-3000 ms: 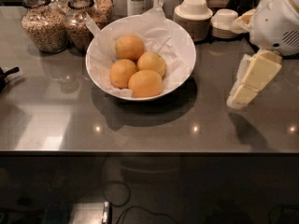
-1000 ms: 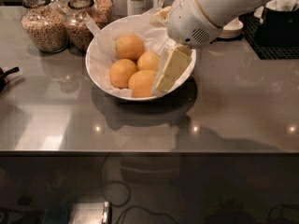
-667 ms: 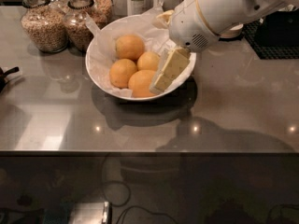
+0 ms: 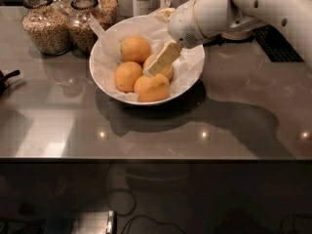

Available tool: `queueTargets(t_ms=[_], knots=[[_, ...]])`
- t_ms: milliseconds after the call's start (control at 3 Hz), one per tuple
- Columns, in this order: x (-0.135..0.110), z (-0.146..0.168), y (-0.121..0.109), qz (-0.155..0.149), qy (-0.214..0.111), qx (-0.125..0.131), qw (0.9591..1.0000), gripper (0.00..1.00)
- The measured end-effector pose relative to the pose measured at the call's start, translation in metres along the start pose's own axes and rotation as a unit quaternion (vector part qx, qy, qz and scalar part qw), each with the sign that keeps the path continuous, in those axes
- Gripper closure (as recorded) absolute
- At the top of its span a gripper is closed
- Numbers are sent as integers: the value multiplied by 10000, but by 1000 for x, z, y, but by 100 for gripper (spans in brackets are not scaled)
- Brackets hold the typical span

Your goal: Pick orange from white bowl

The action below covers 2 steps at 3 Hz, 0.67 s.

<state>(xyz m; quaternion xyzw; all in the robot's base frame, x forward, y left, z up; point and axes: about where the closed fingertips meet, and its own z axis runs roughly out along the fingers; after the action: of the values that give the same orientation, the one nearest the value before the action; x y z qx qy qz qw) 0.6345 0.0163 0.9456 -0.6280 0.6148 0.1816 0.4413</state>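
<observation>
The white bowl [image 4: 189, 87], lined with crinkled white paper, sits on the grey counter at the middle back. Several yellow-orange oranges lie in it: one at the back [image 4: 135, 48], one at the left [image 4: 127, 76], one at the front [image 4: 152, 88], and one at the right [image 4: 167, 72] partly hidden by the gripper. My gripper [image 4: 152, 70], on a white arm reaching in from the upper right, points down and to the left inside the bowl. Its cream tip is over the right orange, just above the front one.
Glass jars of grain [image 4: 46, 27] [image 4: 84, 24] stand at the back left, close to the bowl's rim. A black object [image 4: 5, 80] pokes in at the left edge. A black mat [image 4: 276, 44] lies at the back right. The counter's front edge [image 4: 156, 158] runs across the view.
The arm has swung in from the right of the counter to over the bowl. Over the last second the gripper has moved a little left, further over the oranges.
</observation>
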Motion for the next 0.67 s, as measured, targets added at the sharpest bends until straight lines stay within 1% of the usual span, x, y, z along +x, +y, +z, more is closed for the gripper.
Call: queueTargets(t_ms=[333,667], knots=[[-8,16,-42,-156,-30,328,9993,0],[-8,16,-42,-157,-30,328,9993,0]])
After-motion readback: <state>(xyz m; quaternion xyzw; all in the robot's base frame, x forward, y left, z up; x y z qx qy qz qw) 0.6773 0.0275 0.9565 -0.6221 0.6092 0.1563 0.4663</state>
